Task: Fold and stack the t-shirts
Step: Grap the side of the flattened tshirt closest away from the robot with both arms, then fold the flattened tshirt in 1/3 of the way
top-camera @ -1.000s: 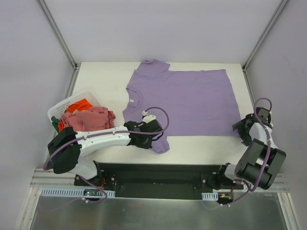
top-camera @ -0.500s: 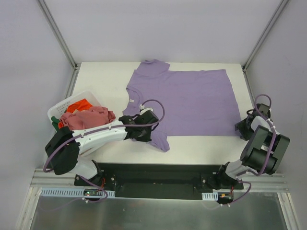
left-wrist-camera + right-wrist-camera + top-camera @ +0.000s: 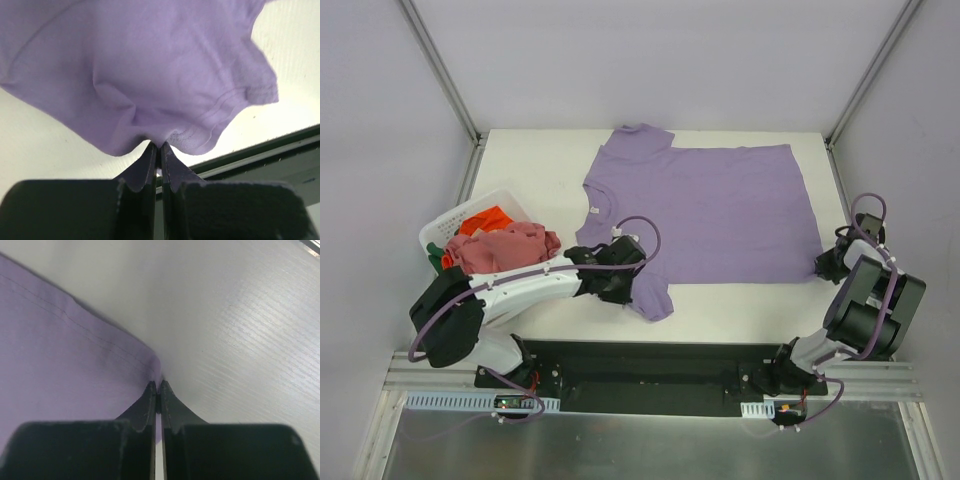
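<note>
Lavender t-shirt (image 3: 710, 205) lengthwise L-R, collar left, L end effector (image 3: 160, 146) pinching sleeve, R end effector (image 3: 159, 384) pinching hem

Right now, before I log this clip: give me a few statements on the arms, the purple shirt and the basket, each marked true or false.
1. The left gripper has its jaws shut on a sleeve of the lavender shirt. True.
2. The right gripper hangs with its jaws open above bare table. False: its jaws are shut on a corner of the shirt's hem.
3. The lavender shirt is folded in half. False: it lies spread out on the table.
4. The white basket holds a salmon pink shirt and an orange-red shirt. True.
</note>
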You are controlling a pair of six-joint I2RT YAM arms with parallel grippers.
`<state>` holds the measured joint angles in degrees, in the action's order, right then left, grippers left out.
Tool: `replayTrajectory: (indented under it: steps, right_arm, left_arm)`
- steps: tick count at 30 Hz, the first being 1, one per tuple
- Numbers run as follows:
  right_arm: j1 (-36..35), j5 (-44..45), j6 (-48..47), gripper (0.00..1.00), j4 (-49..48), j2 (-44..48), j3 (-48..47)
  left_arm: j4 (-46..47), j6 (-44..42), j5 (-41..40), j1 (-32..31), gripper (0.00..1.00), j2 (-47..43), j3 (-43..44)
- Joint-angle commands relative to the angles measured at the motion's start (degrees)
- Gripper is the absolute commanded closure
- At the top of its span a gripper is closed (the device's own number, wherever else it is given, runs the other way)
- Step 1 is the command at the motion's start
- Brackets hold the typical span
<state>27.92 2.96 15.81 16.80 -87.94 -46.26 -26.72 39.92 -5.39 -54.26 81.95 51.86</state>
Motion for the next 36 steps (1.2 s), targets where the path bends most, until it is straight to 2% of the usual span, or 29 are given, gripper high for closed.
replayTrajectory:
  steps: [1,8,13,16,20,24,30,36]
  right_arm:
    - [0.03,0.29,-0.61,1.0,2.88,1.28,1.96]
    - [0.2,2.57,-1.92,1.0,7.54,6.81,3.45]
    - [0.81,6.52,-2.8,1.0,10.7,11.47,6.09]
    - [1.43,5.48,-3.07,1.0,11.76,13.05,7.15]
    - [1.43,8.02,-2.98,0.99,13.35,15.95,8.29]
    - [1.43,5.83,-3.42,1.0,13.35,16.66,8.21]
    - [1.26,-0.93,-4.65,1.0,11.68,15.43,7.33]
    - [-0.23,-2.35,-4.92,1.0,13.26,14.47,4.52]
  left_arm:
    - [-0.18,-1.17,8.26,0.38,1.0,-5.91,-4.55]
    - [-0.35,2.52,20.31,-0.49,1.0,-11.89,-11.94]
    - [-0.61,5.77,24.28,-1.81,1.0,-16.38,-14.67]
    - [-1.4,7.53,26.56,-2.51,1.0,-19.36,-15.91]
    - [-2.37,9.03,26.04,-3.04,1.0,-22.8,-17.05]
    - [-2.28,7.72,23.42,-3.04,1.0,-22.89,-15.13]
    - [-2.02,1.84,15.07,-1.73,1.0,-18.77,-6.7]
    - [-0.97,-3.09,11.98,2.75,1.0,-12.71,0.95]
